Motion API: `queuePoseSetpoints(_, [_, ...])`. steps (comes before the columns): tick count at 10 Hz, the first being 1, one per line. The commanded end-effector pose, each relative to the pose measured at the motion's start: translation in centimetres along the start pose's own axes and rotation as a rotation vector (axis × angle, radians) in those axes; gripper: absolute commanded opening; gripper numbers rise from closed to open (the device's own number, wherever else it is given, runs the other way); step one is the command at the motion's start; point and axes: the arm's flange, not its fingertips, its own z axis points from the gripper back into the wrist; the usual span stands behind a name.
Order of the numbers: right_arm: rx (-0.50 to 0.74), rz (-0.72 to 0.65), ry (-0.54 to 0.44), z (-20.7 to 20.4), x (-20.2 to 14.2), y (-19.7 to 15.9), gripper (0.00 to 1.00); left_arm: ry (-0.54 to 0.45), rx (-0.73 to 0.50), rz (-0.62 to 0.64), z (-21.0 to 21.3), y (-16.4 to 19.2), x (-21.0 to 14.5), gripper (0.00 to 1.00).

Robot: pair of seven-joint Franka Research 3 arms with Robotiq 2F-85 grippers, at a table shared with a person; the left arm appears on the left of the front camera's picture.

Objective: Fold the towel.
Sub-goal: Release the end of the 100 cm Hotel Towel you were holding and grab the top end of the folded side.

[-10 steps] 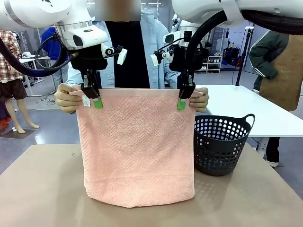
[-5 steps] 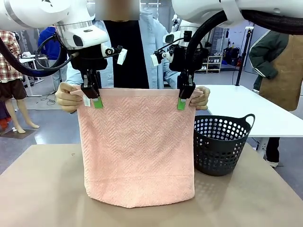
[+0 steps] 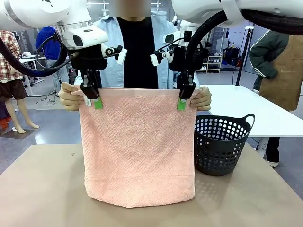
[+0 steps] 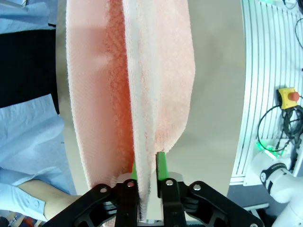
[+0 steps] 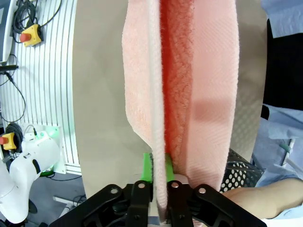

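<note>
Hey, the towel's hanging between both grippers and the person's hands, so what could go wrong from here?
1. The person's hands sit right beside the left gripper and right gripper on the towel top edge, so fingers could get pinched.
2. If one corner lets go first, the towel could sag sideways against the basket.

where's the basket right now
In the front view, the dark basket stands on the table at the robot's right, just beside the hanging towel.

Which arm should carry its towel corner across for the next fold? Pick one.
Right, probably. The left end effector and right end effector straddle the towel's top edge alike, but the basket stands beside the right side: the right arm would sweep away from it, the left toward it.
</note>
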Motion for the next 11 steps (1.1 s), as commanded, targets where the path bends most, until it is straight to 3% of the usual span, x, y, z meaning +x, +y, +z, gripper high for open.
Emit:
queuePoseSetpoints(1, [-0.008, -0.019, 0.006, 0.6, 0.0, 0.7, 0.73, 0.015, 0.017, 0.009, 0.7, -0.4, 0.2, 0.54])
queuePoseSetpoints(2, [-0.017, -0.019, 0.010, 1.1, -0.2, 1.0, 1.00, 0.006, 0.009, 0.007, 1.1, -0.8, 0.2, 0.78])
queuePoseSetpoints(4, [-0.066, -0.006, -0.014, 3.3, -0.9, 2.3, 1.00, -0.059, -0.002, 0.011, 3.1, -1.5, 0.4, 1.00])
queuePoseSetpoints(5, [-0.113, -0.008, -0.022, 4.7, -1.4, 2.9, 0.81, -0.051, 0.036, 0.008, 4.5, -1.9, 0.7, 1.00])
queuePoseSetpoints(6, [-0.148, -0.008, -0.030, 6.0, -1.7, 3.1, 0.88, -0.052, 0.098, -0.003, 6.2, -1.8, 1.1, 1.00])
queuePoseSetpoints(7, [-0.180, -0.001, -0.044, 7.0, -1.8, 3.3, 1.00, -0.082, 0.163, -0.017, 7.8, -1.4, 1.4, 0.87])
queuePoseSetpoints(9, [-0.257, 0.004, -0.070, 8.1, -1.5, 3.2, 1.00, -0.102, 0.243, 0.005, 9.0, -0.8, 2.1, 1.00])
queuePoseSetpoints(10, [-0.300, 0.002, -0.088, 8.5, -1.4, 3.2, 0.87, -0.094, 0.278, 0.028, 9.1, -0.3, 2.4, 1.00])
queuePoseSetpoints(11, [-0.306, 0.010, -0.088, 8.7, -1.2, 3.1, 0.87, -0.094, 0.283, 0.024, 9.1, 0.0, 2.6, 1.00])
